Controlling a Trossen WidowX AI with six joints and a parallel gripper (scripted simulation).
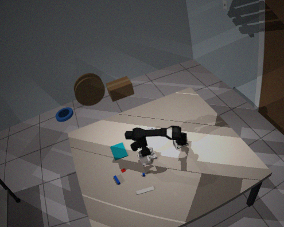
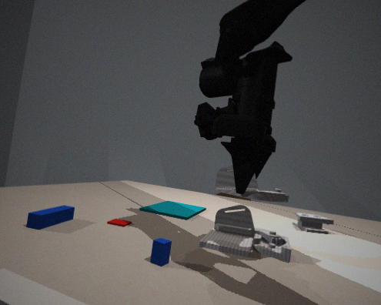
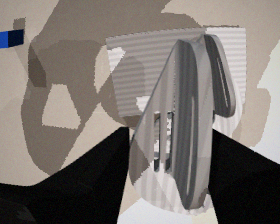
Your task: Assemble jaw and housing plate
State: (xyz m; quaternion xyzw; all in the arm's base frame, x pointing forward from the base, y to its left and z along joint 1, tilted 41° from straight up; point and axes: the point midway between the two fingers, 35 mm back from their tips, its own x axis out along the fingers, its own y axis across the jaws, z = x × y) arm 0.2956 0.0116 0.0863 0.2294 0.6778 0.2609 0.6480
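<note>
My gripper (image 2: 246,186) (image 3: 164,135) is shut on a grey jaw (image 2: 225,182) (image 3: 187,120), held above the table. The jaw's upright fin stands between the fingers, and its toothed end points right in the exterior view. Below it the other grey jaw (image 2: 234,221) (image 3: 136,75) lies with its ribbed pad low and its fin upright. Its inner end is on the grey base (image 2: 283,252). A gap shows between the two jaws. The pins are too small or hidden to tell. A grey part (image 2: 313,222) (image 1: 181,145), apparently the housing plate, lies apart, near the arm's base.
A teal plate (image 1: 119,151) (image 2: 173,209), a red tile (image 1: 123,170) (image 2: 119,222), a long blue block (image 1: 116,180) (image 2: 51,216), a small blue block (image 1: 143,174) (image 2: 161,252) (image 3: 10,39) and a white bar (image 1: 145,190) (image 2: 21,289) lie around the jaws.
</note>
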